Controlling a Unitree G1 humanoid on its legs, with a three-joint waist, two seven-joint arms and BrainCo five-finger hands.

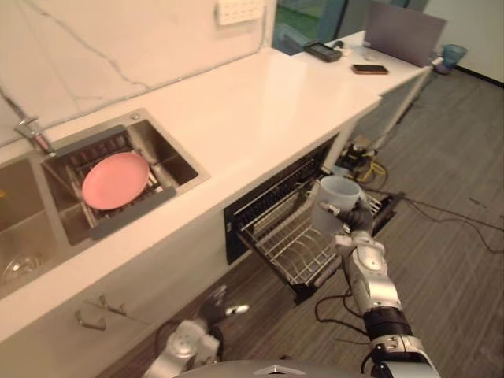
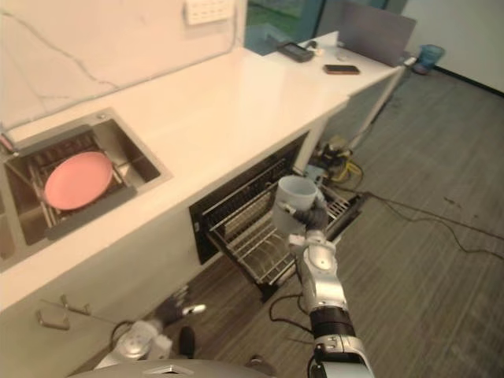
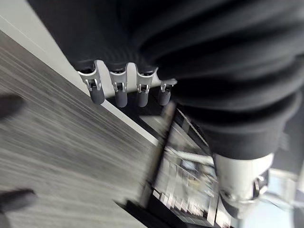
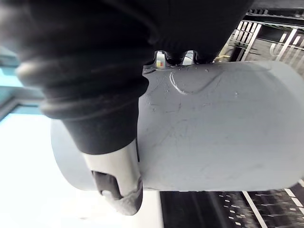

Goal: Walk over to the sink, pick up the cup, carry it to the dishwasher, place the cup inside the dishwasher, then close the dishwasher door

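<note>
A pale grey cup is held upright in my right hand, whose fingers and thumb curl round its side. In the right wrist view the cup sits against the palm with the thumb across it. It hangs just above the pulled-out wire rack of the open dishwasher under the counter. My left hand hangs low by the cabinet front, fingers relaxed and holding nothing.
The sink in the white counter holds a pink plate on a rack, with a tap behind. A desk with a phone and devices stands beyond. Cables lie on the grey floor right of the dishwasher.
</note>
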